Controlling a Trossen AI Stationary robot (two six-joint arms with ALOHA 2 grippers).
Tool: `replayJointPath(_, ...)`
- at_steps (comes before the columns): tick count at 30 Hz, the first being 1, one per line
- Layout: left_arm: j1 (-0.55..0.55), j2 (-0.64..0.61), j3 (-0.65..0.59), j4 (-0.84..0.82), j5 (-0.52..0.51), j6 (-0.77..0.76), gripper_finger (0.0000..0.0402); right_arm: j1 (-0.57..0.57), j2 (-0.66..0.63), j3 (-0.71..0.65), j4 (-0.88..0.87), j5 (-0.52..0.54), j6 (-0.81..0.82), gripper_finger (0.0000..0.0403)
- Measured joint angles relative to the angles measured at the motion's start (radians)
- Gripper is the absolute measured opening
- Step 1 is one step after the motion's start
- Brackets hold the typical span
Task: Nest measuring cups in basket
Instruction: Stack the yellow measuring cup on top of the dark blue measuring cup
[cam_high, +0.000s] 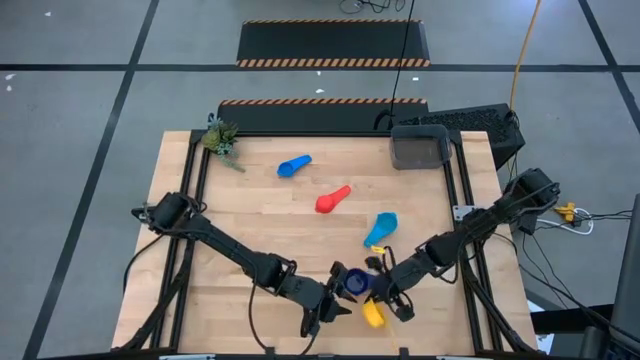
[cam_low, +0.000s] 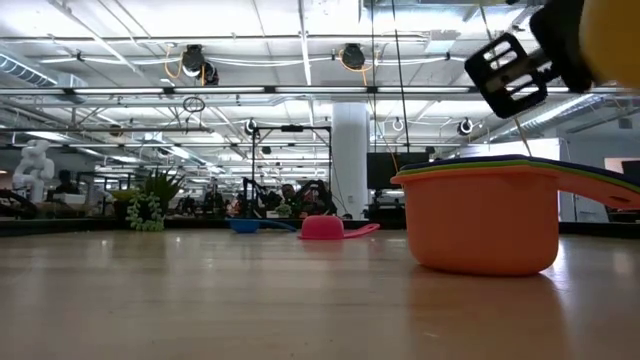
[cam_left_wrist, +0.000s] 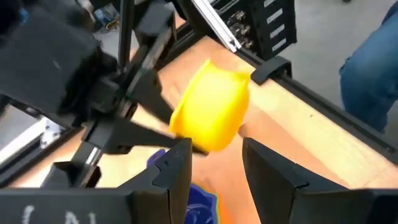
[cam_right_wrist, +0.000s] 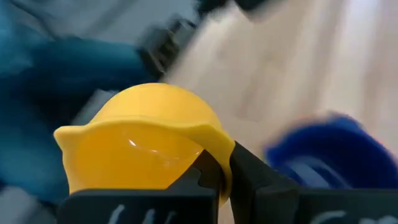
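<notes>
The yellow cup is held off the table by the right gripper, pinched at its rim between the two dark fingers, near the front edge of the table. Just beside it, a navy cup is seen between the two arms, and in the low view an orange cup stands on the wood with what look like green and navy rims stacked inside it. The left gripper is kept close by with its fingers spread apart and nothing between them.

Three cups are still scattered: the blue cup, the red cup and the light blue cup, all well apart from the stack. The basket is left at the far right corner, and no cup can be seen in it.

The step in hand is judged to be the nesting of the yellow cup into the stack. For that, the cup must be turned mouth-up, centred over the stack, lowered with the handles aligned, and only then released.
</notes>
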Motion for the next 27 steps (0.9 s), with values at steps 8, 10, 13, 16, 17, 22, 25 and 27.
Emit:
replayJointPath(8,0.007,0.000,0.000,-0.001,-0.053,-0.021,0.0145,0.042,-0.082,0.000,-0.069,0.337,-0.101,0.0003)
replayJointPath(10,0.013,0.000,0.000,-0.001,-0.062,-0.051,0.0145,0.053,-0.108,0.000,-0.065,0.396,-0.109,0.0003)
replayJointPath(13,0.017,0.000,0.000,0.013,-0.105,-0.098,0.0145,0.074,-0.148,-0.001,-0.076,0.499,-0.114,0.0004)
replayJointPath(16,0.018,-0.001,0.000,0.043,-0.163,-0.104,0.0145,0.101,-0.192,-0.001,-0.076,0.628,-0.114,0.0004)
replayJointPath(17,0.018,-0.002,0.000,0.057,-0.196,-0.104,0.0145,0.111,-0.209,-0.001,-0.073,0.680,-0.110,0.0004)
replayJointPath(22,0.009,-0.002,0.000,0.147,-0.341,-0.091,0.0150,0.170,-0.278,-0.001,-0.068,0.958,-0.068,0.0005)
replayJointPath(25,0.007,0.000,-0.001,0.188,-0.328,-0.063,0.0174,0.203,-0.305,0.001,-0.021,1.137,-0.052,0.0004)
replayJointPath(27,0.010,0.012,0.000,0.220,-0.329,-0.060,0.0200,0.222,-0.306,0.001,0.013,1.218,-0.053,0.0004)
